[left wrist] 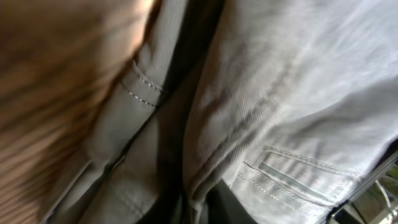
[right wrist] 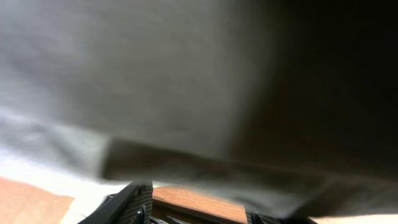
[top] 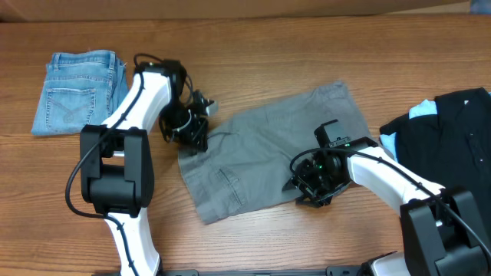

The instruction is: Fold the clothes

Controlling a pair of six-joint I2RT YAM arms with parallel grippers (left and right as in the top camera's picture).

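Observation:
The grey-khaki shorts (top: 268, 146) lie spread flat on the wooden table, waistband toward the left. My left gripper (top: 193, 129) is at their left waistband corner. In the left wrist view a raised fold of the grey cloth (left wrist: 249, 112) runs down between the dark fingers of this gripper (left wrist: 198, 210), which is closing on it. My right gripper (top: 314, 182) sits at the near hem of the shorts. Seen from the right wrist, the blurred hem (right wrist: 186, 93) hangs just ahead of this gripper (right wrist: 199, 208). Its fingers (right wrist: 134, 202) stand apart, with bare wood between them.
Folded blue denim shorts (top: 77, 92) lie at the far left. A pile of black clothing (top: 453, 130) with a light blue piece under it fills the right side. Both arm bases stand along the near table edge.

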